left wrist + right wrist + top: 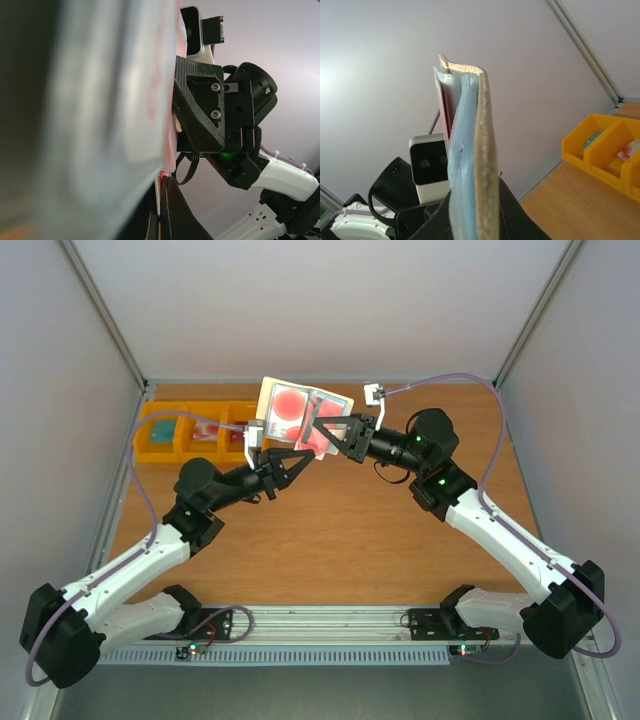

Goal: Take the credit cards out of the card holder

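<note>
Two robot arms meet above the tabletop (330, 540), the card holder (338, 405) raised between them and spread open toward the overhead camera. The right claw (335, 432) is clamped on the holder's lower part; its wrist view shows the wallet edge-on, cream outside and pale blue inside. The credit cards (292, 403), whitish-pink with red round marks, are still in the clear pockets, though a pink edge reaches down toward the left claw (298, 455). That claw's fingers (172, 215) sit close together at a thin edge, but the blurred close-up does not show whether they grip a card. The work appears to be at the extraction step, with no card yet free. The next move likely calls for a firm pinch on one card alone and a straight pull away from the pocket mouth while the right arm holds the wallet steady. Yellow bins (165, 435) stand at the rear left.
</note>
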Robot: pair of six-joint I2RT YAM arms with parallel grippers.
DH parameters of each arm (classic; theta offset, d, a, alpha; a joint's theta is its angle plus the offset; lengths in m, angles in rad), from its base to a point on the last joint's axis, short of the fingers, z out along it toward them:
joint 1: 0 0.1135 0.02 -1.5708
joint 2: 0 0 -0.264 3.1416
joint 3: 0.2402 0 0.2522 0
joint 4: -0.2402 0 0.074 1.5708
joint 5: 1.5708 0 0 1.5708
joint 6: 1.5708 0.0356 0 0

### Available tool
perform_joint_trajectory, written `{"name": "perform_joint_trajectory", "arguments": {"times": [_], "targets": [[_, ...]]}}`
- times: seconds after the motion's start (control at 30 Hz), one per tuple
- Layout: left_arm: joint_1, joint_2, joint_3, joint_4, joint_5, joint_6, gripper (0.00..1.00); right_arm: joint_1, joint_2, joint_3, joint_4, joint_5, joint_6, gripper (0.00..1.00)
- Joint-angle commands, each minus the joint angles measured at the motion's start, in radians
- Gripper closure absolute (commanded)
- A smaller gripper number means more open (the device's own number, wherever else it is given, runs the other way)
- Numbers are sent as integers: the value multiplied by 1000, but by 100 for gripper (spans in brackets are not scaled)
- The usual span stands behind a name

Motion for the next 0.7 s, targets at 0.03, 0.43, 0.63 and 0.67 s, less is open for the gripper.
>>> {"name": "perform_joint_trajectory", "arguments": {"times": [0.03,0.43,0.63,0.67], "targets": [[-10,-18,-48,39,47,74,100,6,-42,57,-65,44,-76,84],[-11,-30,-87,52,88,103,100,-8,-29,61,-21,46,-44,78],[-10,-25,-126,44,103,146,100,-12,-33,60,-18,57,-40,82],[-10,-27,-128,41,106,149,100,-15,-37,55,-18,67,-40,82]]}}
